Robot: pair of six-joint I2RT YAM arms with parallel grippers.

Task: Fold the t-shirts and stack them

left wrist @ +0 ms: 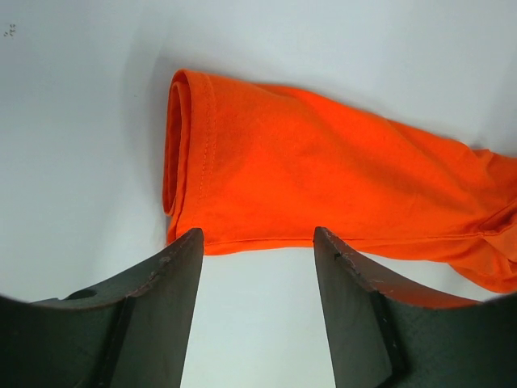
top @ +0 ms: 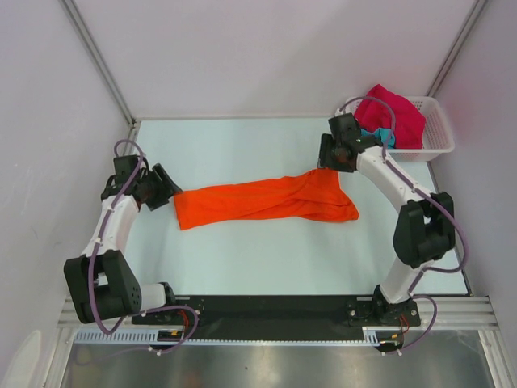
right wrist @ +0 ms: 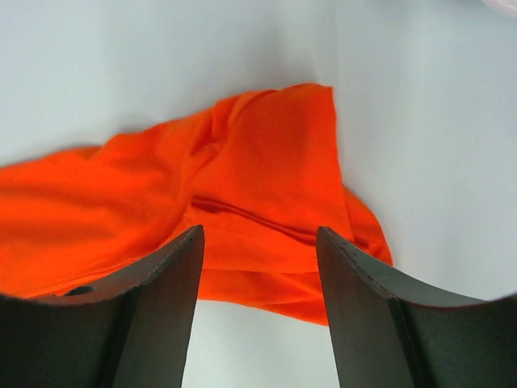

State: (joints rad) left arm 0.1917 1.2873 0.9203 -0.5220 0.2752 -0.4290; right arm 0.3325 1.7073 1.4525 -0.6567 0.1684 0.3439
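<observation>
Orange cloth runs across the middle of the pale table (top: pixel 242 267): we see the orange t-shirt (top: pixel 262 202) lying as a long, loosely folded band from left to right. Its left end is neat and doubled over, its right end bunched and wrinkled.

We find the left gripper (top: pixel 166 187) just beside the shirt's left end. Its fingers (left wrist: pixel 174 267) stand well apart with only bare table between them, and the folded hem lies just past their tips. The right gripper (top: pixel 329 158) hangs at the shirt's far right corner, its jaws likewise spread wide and holding nothing. In its wrist view the rumpled cloth lies beneath and beyond the fingers, and we cannot tell whether they touch it.

At the far right corner sits a white lattice basket (top: pixel 439 137), well apart from the orange shirt. A crimson-pink t-shirt (top: pixel 400 113) is heaped in it, with a bit of teal cloth (top: pixel 387 136) showing beneath. From above, the right arm's wrist and its purple cable (top: pixel 380 103) cross in front of the basket's left side, hiding part of it. White walls close in the table on three sides.
</observation>
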